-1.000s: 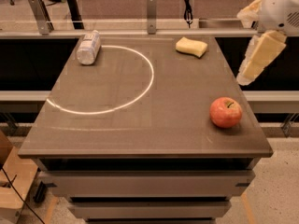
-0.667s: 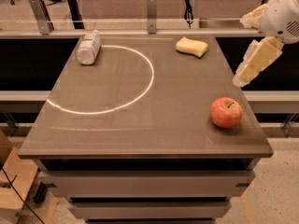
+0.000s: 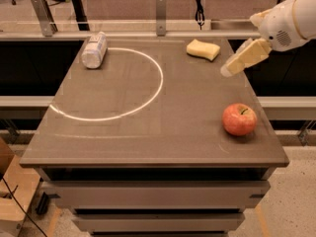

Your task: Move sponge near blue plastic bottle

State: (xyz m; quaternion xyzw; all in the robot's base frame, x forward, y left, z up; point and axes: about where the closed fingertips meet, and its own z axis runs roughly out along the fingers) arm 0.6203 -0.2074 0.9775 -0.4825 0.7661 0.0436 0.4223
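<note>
The pale yellow sponge (image 3: pixel 203 49) lies flat near the table's far right edge. The plastic bottle (image 3: pixel 94 50), grey-white with a wrap label, lies on its side at the far left, on the white ring's edge. My gripper (image 3: pixel 233 67) hangs above the table's right side, just right of the sponge and slightly nearer the camera, apart from it. Its pale yellow fingers point down and left and hold nothing that I can see.
A red apple (image 3: pixel 239 119) stands at the near right of the brown table (image 3: pixel 148 142). A white ring (image 3: pixel 111 83) is drawn on the left half. Metal rails and posts (image 3: pixel 160 6) run behind the table's far edge.
The gripper has moved left, from beyond the table's right edge to over it, closer to the sponge. The sponge, bottle and apple have not moved.
</note>
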